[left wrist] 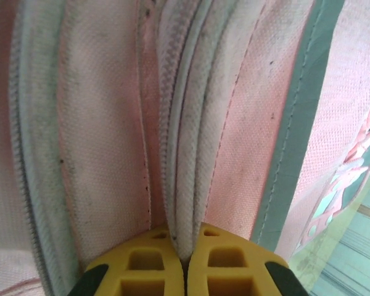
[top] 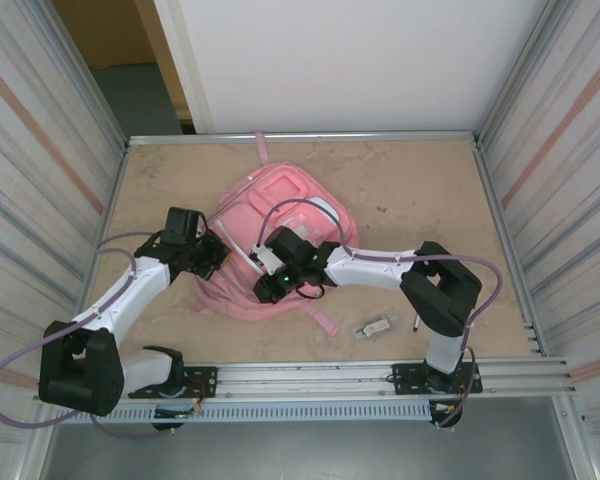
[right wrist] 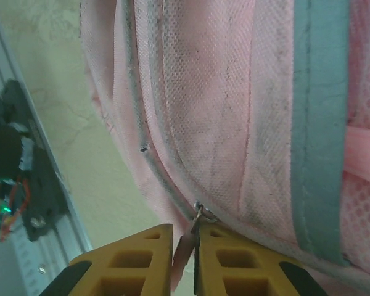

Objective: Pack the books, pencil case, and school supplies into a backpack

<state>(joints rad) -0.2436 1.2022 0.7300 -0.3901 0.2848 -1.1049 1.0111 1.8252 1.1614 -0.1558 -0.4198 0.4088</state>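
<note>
The pink backpack (top: 280, 200) lies in the middle of the table. My left gripper (top: 215, 255) sits at its left side, shut (left wrist: 185, 237) on a pale fold of the backpack (left wrist: 98, 123) beside a zipper track. At the bag's near edge, my right gripper (top: 267, 290) is slightly open around the pink zipper pull (right wrist: 186, 246) hanging from a metal slider on the backpack (right wrist: 234, 92). A small clear-and-grey oblong item (top: 375, 327) and a slim white pen (top: 417, 322) lie on the table near the right arm's base. The books and the pencil case are out of view.
Corrugated metal walls close in the table on the left and right. A metal rail (top: 380, 375) runs along the near edge and also appears in the right wrist view (right wrist: 43, 203). A pink strap (top: 322, 320) trails toward the rail.
</note>
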